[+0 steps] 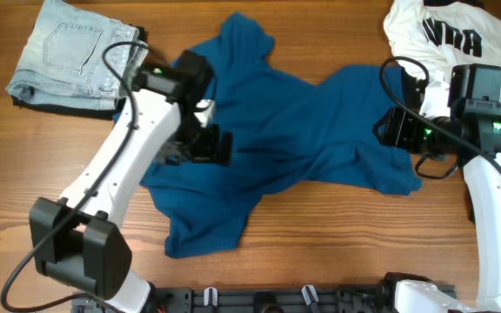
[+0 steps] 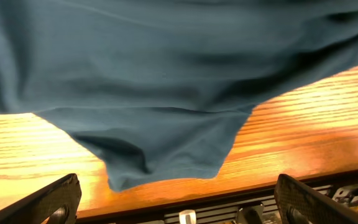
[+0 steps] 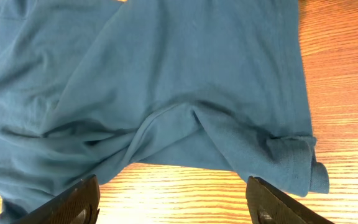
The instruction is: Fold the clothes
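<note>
Bunching is the risk: left end effector [image 2: 176, 193] and right end effector [image 3: 173, 193] both hover released over the crumpled blue shirt [image 1: 294, 130]; a careless pinch could grab several layers.

Left arm [image 1: 111, 174]: white links with black joints. Rises from a black shoulder block at the lower left of the overhead view, slants up and to the right to a black elbow, then folds back downward to the wrist.

Left gripper [image 1: 200, 143]: black, angled down and to the right. Fingers [image 2: 51, 202] spread wide at the lower corners of the wrist view, nothing between them.

Right arm [image 1: 494, 209]: white, runs up the right edge of the overhead view and bends left at a black joint lit green.

Right gripper [image 1: 398, 126]: black, pointing left. Fingertips [image 3: 79, 202] likewise set far apart, nothing held.
</note>
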`<move>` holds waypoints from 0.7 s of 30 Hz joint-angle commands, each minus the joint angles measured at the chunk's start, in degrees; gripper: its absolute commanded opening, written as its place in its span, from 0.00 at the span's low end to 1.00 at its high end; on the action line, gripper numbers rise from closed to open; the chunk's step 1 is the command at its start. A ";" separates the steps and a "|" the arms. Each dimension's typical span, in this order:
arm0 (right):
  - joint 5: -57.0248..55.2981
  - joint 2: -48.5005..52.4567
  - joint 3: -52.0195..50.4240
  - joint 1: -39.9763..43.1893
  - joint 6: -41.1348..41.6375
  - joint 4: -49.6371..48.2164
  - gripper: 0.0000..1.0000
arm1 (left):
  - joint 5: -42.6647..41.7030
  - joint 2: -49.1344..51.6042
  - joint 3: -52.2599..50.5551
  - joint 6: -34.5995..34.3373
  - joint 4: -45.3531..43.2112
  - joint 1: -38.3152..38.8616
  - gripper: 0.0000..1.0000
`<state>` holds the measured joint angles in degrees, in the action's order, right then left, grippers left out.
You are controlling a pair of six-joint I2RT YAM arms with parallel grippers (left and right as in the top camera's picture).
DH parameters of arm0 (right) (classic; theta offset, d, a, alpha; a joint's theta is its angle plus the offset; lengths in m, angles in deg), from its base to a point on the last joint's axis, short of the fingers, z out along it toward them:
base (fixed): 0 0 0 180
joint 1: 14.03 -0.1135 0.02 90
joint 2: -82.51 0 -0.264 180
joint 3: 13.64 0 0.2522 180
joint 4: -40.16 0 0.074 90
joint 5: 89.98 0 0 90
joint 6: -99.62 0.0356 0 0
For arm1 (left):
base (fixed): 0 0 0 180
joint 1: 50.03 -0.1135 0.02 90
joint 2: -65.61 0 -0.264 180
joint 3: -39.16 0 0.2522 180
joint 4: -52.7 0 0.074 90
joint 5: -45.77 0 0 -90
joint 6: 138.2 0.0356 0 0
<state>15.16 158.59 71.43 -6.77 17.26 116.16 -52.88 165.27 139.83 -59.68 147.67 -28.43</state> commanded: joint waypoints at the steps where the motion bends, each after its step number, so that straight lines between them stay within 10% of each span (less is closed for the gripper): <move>1: -1.03 0.11 0.09 -0.37 -0.22 0.83 0.76 | 1.73 0.66 0.31 -7.82 -2.34 2.82 1.00; 5: -1.42 0.11 0.09 -1.86 -0.20 1.42 0.75 | 1.68 0.63 -0.39 -19.50 -10.27 3.76 1.00; 21: -4.44 0.31 0.02 -1.86 4.39 3.93 0.77 | 3.61 0.52 -17.22 -25.27 -24.44 3.63 1.00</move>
<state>12.82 158.59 71.43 -8.38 18.62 118.91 -50.71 165.60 122.81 -83.59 123.21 -24.99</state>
